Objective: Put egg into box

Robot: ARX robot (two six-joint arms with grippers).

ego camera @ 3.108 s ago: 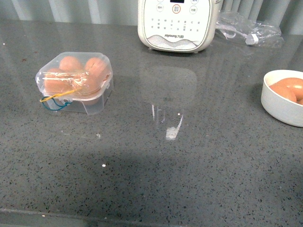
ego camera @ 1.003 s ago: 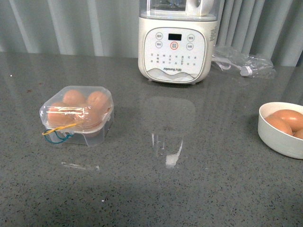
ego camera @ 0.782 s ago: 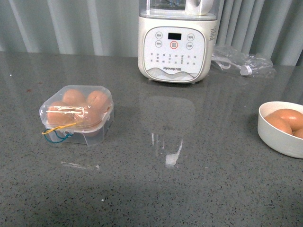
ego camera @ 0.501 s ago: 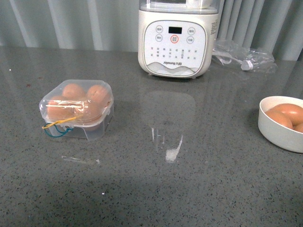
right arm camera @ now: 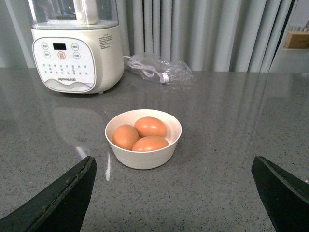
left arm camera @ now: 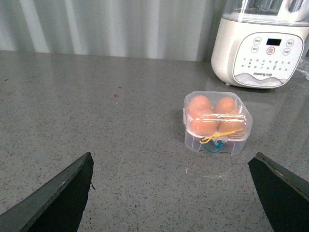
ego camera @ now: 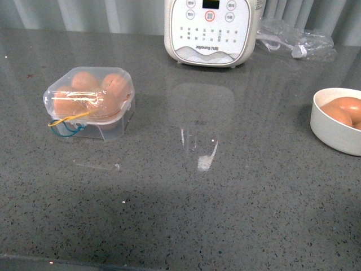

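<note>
The box (ego camera: 90, 103) is a clear plastic case at the left of the grey counter. Its lid is down over several brown eggs, and yellow and blue bands hang at its front. The left wrist view shows the box (left arm camera: 217, 121) ahead of my left gripper (left arm camera: 173, 157), which is open, empty and well short of it. Three brown eggs (right arm camera: 142, 135) lie in a round white bowl (right arm camera: 145, 158) ahead of my right gripper (right arm camera: 174, 159), also open and empty. The bowl (ego camera: 333, 134) sits at the right edge of the front view, where neither gripper shows.
A cream kitchen appliance (ego camera: 210, 31) with a button panel stands at the back centre. A clear plastic bag with a cable (ego camera: 296, 42) lies at the back right. A small white smear (ego camera: 204, 162) marks the counter's middle. Curtains hang behind the counter.
The front view has tilted downward, so the appliance's top has left the picture. The box and bowl have not shifted on the counter.
</note>
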